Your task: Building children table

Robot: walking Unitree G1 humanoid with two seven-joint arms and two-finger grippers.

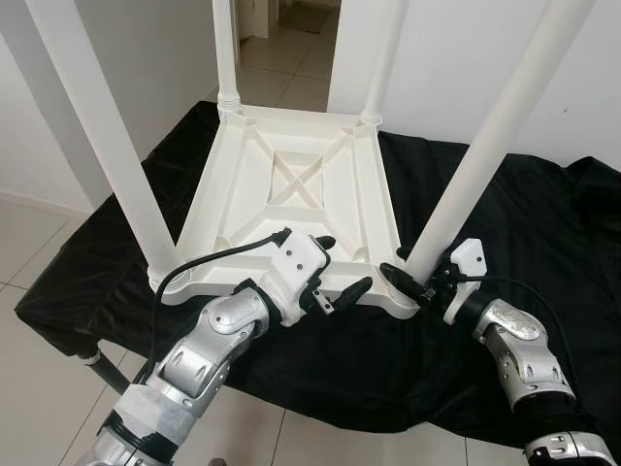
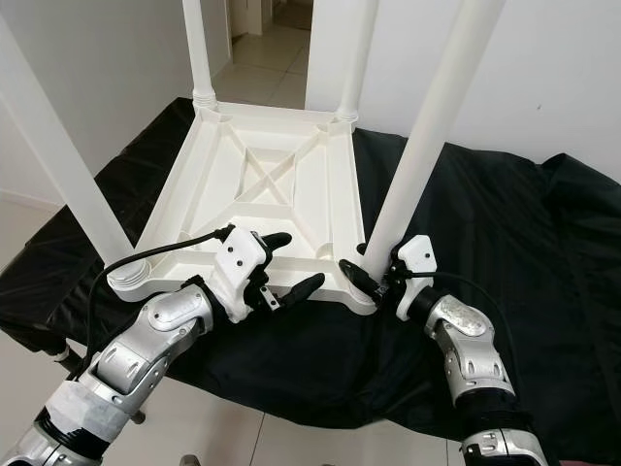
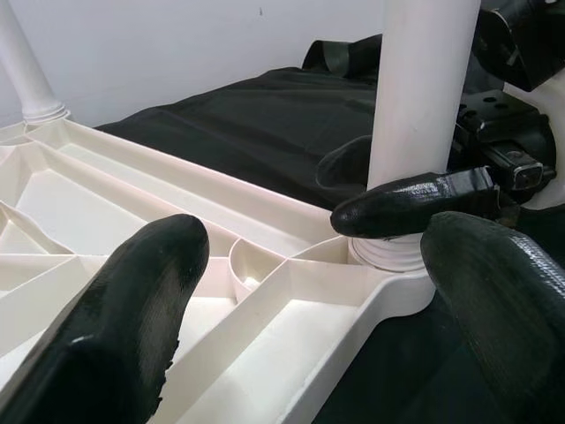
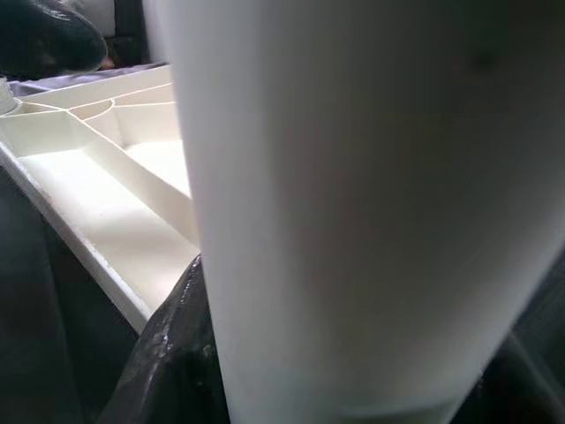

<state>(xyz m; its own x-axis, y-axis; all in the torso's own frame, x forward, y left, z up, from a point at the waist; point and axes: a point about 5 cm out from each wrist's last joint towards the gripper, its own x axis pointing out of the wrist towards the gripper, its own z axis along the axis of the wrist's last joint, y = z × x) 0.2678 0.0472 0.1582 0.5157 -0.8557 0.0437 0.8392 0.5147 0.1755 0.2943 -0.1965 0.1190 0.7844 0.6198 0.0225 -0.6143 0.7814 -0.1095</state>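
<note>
While the upturned tabletop (image 1: 291, 204) lay on black cloth (image 1: 505, 223), right gripper (image 1: 415, 275) jaws pinched the near leg (image 1: 456, 189) at its base; left gripper (image 1: 335, 277) jaws stood spread over the tabletop's near rim beside it.

Bright, even indoor light; soft shadows; right wrist view blurred close-up.
</note>
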